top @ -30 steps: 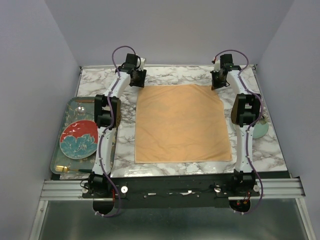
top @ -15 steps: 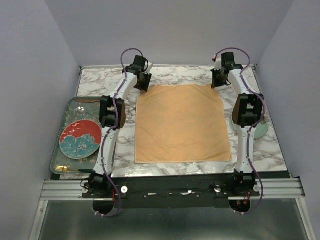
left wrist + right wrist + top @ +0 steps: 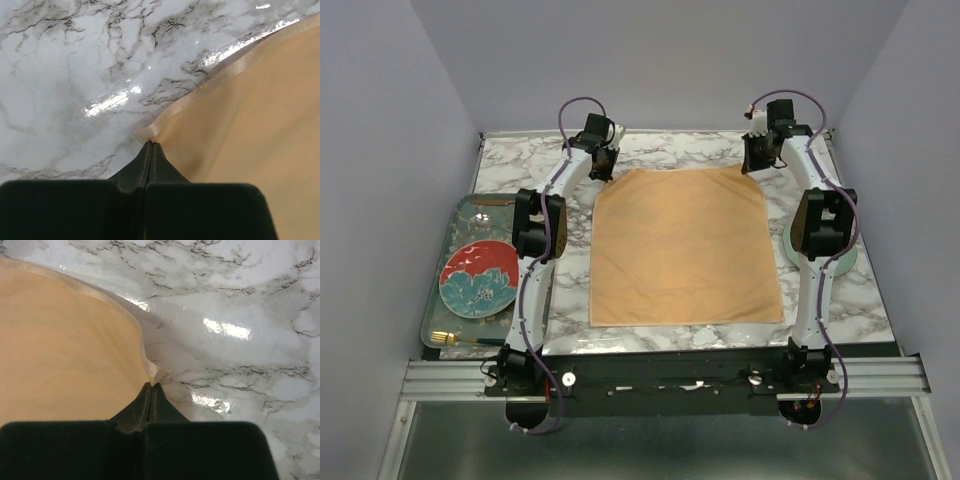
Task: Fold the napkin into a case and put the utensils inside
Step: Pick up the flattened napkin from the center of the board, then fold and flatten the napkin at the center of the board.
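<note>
A marble counter [image 3: 520,160] carries the napkin [image 3: 685,245], spread flat and unfolded at its centre. The left end effector [image 3: 150,146] is pinched together on the far left corner, and the right end effector [image 3: 151,386] on the far right corner. Each catches only the corner's tip, so the thin cloth may slip free when lifted. Both arms reach to the far side, elbows raised and wrists tipped down. A fork [image 3: 445,338] lies on the tray [image 3: 470,215] at left.
</note>
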Controlling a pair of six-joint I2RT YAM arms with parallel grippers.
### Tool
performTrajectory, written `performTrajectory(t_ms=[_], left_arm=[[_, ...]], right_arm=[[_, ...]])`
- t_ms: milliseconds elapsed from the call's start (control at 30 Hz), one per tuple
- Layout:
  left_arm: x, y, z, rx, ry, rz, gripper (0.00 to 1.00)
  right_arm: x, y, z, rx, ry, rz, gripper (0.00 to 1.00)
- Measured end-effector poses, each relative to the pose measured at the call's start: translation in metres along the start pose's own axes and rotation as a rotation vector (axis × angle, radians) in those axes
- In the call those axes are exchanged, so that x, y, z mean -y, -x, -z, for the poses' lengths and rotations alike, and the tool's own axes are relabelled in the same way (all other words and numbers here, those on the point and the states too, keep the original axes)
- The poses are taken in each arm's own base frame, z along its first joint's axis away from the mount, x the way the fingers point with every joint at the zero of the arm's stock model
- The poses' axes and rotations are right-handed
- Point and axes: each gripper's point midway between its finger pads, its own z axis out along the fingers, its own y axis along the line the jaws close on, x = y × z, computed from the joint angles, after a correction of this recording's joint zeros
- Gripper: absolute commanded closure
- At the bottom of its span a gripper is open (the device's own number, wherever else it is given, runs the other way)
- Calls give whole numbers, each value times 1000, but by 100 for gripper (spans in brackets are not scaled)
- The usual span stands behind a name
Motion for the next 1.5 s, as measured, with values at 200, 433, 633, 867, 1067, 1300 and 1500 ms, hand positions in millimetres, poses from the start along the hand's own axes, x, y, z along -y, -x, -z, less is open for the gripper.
performTrajectory(t_ms=[200, 433, 633, 867, 1067, 1300, 1500], left_arm=[[4, 13, 43, 87, -11, -32, 100], [12, 38, 101, 228, -39, -71, 100], [30, 0, 115, 191, -125, -87, 100], [44, -68, 144, 106, -184, -124, 100], [53, -111, 173, 75, -226, -159, 100], [79, -181, 193, -7, -291, -208, 100], [112, -228, 206, -64, -353, -309, 100]], right_arm=[[-8, 6, 32, 31, 4, 35, 99], [-17, 4, 52, 45, 23, 57, 99], [-28, -25, 68, -1, 57, 86, 99], [-43, -63, 111, -33, 73, 167, 99], [-53, -120, 132, -109, 92, 220, 99], [-56, -212, 140, -262, 111, 269, 99], [-56, -259, 142, -339, 111, 299, 99]])
